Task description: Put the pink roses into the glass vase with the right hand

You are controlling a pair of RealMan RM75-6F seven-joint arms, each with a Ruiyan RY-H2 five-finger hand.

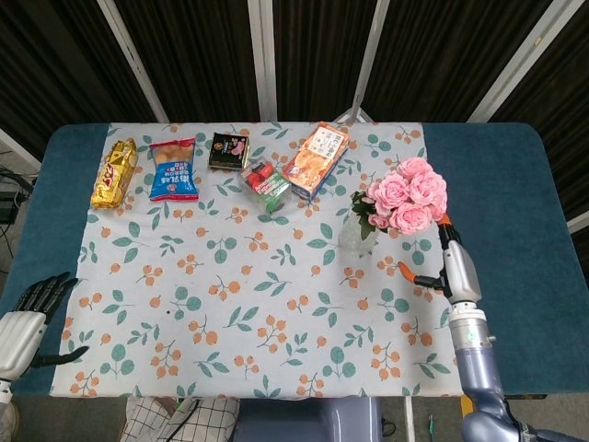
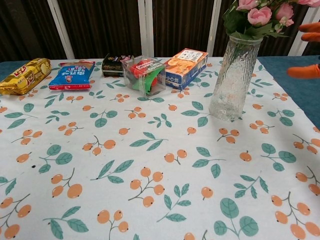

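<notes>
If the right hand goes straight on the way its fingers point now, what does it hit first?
Probably the pink roses in the clear glass vase: the right hand points up-table toward their right edge. Depth is unclear; it may pass beside them.
</notes>
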